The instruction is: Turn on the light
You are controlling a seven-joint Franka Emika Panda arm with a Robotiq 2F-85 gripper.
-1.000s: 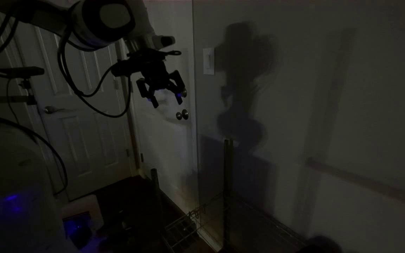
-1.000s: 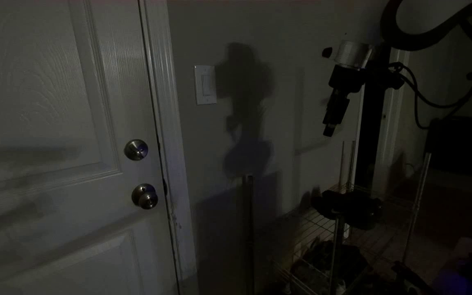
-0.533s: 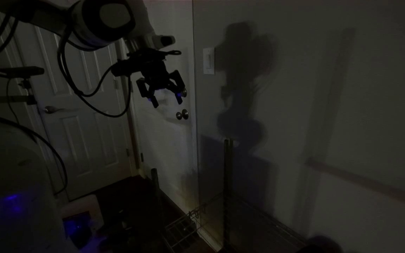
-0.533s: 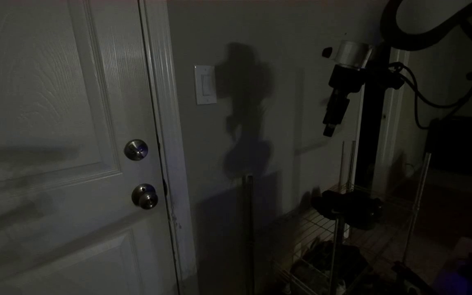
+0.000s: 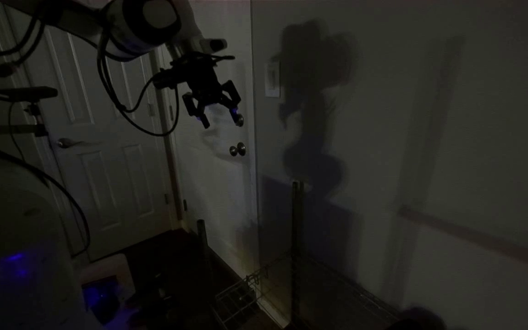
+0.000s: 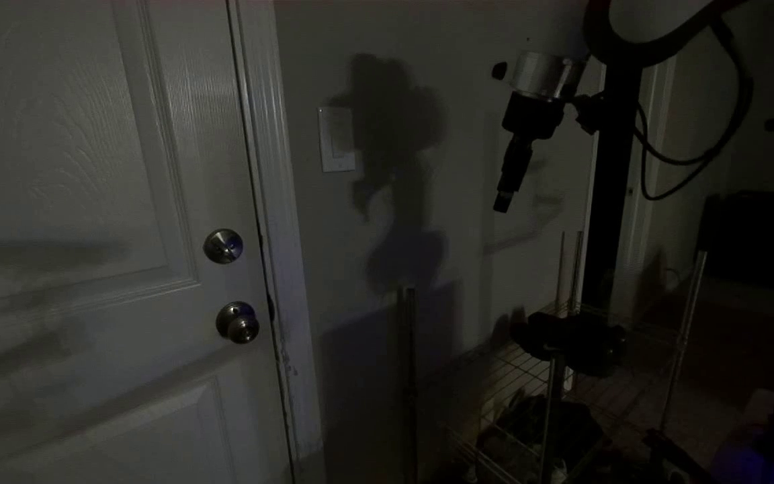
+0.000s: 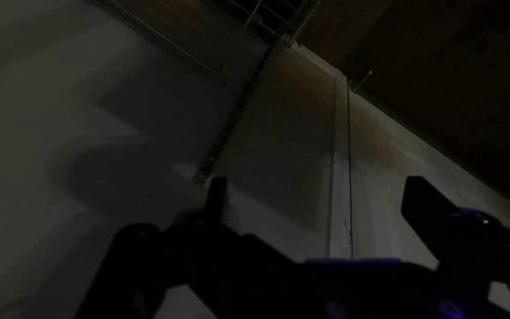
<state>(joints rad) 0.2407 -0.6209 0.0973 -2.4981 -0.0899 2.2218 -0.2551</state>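
My spread fingers (image 7: 427, 212) are holding nothing, and with a shadow (image 6: 394, 111) dimming the light switch (image 6: 336, 139), I am risking a misjudged, missed press.

In an exterior view, the door (image 6: 78, 148) looks wood-grained, its knob (image 6: 238, 323) glossy metal — the switch plate (image 6: 336, 142) smooth plastic, the rightmost rack post (image 6: 683, 339) metal.

A white light switch (image 6: 337, 139), an upright rectangular plate with a tall paddle (image 6: 341, 139), sits on the wall (image 6: 461, 195) just beside the door frame (image 6: 276, 202). Shade dulls part of it in both exterior views; in this dimness the paddle's setting is hard to tell.
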